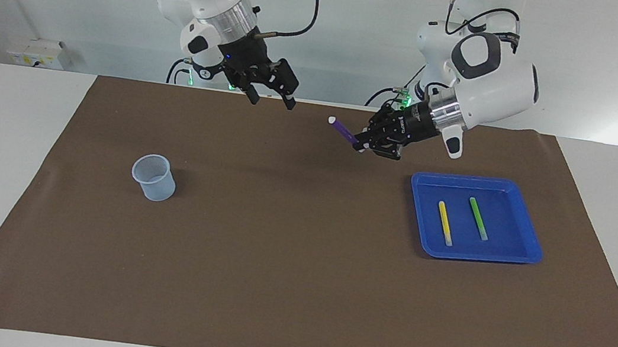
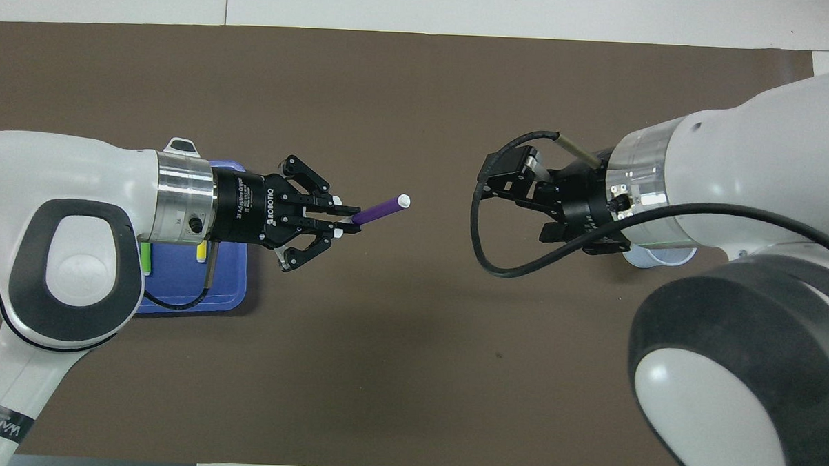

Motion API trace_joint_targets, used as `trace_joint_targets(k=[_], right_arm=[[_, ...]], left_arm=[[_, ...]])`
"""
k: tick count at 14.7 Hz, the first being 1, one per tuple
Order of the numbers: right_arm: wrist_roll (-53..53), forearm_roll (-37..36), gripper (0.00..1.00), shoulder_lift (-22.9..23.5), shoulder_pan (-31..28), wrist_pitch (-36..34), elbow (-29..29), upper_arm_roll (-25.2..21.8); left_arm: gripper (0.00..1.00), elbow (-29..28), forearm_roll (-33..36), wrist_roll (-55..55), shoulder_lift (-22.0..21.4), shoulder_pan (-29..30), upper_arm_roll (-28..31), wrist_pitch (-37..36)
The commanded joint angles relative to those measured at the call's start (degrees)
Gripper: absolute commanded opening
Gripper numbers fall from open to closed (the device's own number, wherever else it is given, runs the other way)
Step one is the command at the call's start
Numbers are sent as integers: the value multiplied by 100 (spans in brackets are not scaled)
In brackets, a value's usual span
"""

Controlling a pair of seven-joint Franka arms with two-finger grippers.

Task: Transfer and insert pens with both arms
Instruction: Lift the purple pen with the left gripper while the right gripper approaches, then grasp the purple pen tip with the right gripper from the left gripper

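Left gripper [image 1: 362, 144]: in the air over the brown mat [image 1: 293, 291], between the tray and the worktop's middle; its fingers are closed on the purple pen [image 1: 343, 131] near the pen's coloured end.
Purple pen: held at a clear slant, the pale cap end pointing up and toward the right gripper. Most of its length sticks out free, which I judge leaves the other arm room to take hold.
Right gripper [image 1: 271, 97]: also in the air over the mat, above its middle from front to back, facing the pen's cap with a clear gap between them; its fingers are spread apart and hold nothing.
Arm pose: the left wrist is turned sideways so the fingers point along the worktop toward the right arm; the right wrist slants down and toward the pen. The two grippers face each other, as for a handover.
Yellow pen [image 1: 444, 222] and green pen [image 1: 478, 218]: lying side by side, apart, in the blue tray [image 1: 531, 250] at the left arm's end.
Cup [image 1: 154, 177]: upright on the mat at the right arm's end, empty, probably where the pens go.
Progress: first pen lifted, not yet passed across.
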Motion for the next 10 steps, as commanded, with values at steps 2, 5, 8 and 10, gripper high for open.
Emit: trace_joint_targets(k=[2, 5, 8, 10], right_arm=[[62, 152, 100, 168, 229, 416, 4, 154], [71, 100, 100, 247, 415, 540, -13, 154], [71, 73, 100, 195, 468, 575, -92, 163], [45, 73, 100, 195, 556, 627, -119, 163]], left_arm=[[0, -550, -528, -78, -368, -325, 72, 518], [0, -611, -783, -69, -403, -352, 80, 562], [0, -699, -932, -34, -456, -352, 80, 562], [0, -717, -986, -34, -483, -360, 72, 631]])
